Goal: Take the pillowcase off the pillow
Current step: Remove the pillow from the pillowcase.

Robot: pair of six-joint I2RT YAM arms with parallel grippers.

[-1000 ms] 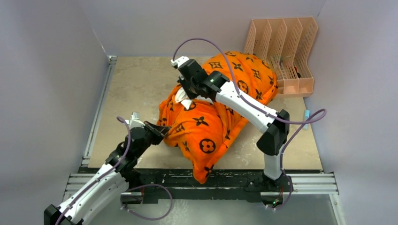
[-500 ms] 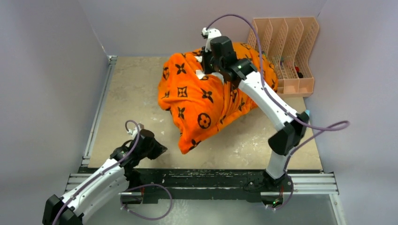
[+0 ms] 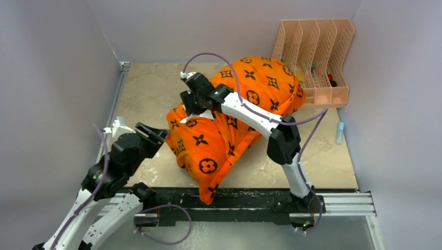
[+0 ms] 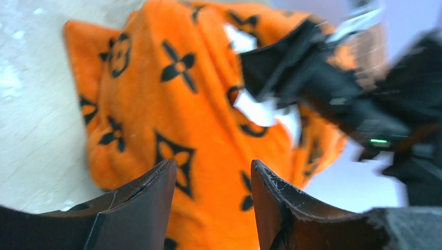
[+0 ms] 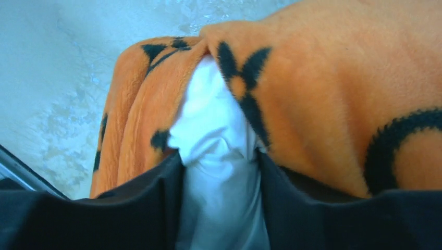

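You will find no word, label, brand name or number that can be read in any of these views. The pillowcase (image 3: 229, 140) bears only black flower, star and circle patterns, which are not letters.

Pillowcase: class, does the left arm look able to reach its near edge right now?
Probably yes. The open left gripper faces the pillowcase with nothing between them; the right gripper is opening around the white pillow further back, off that path.
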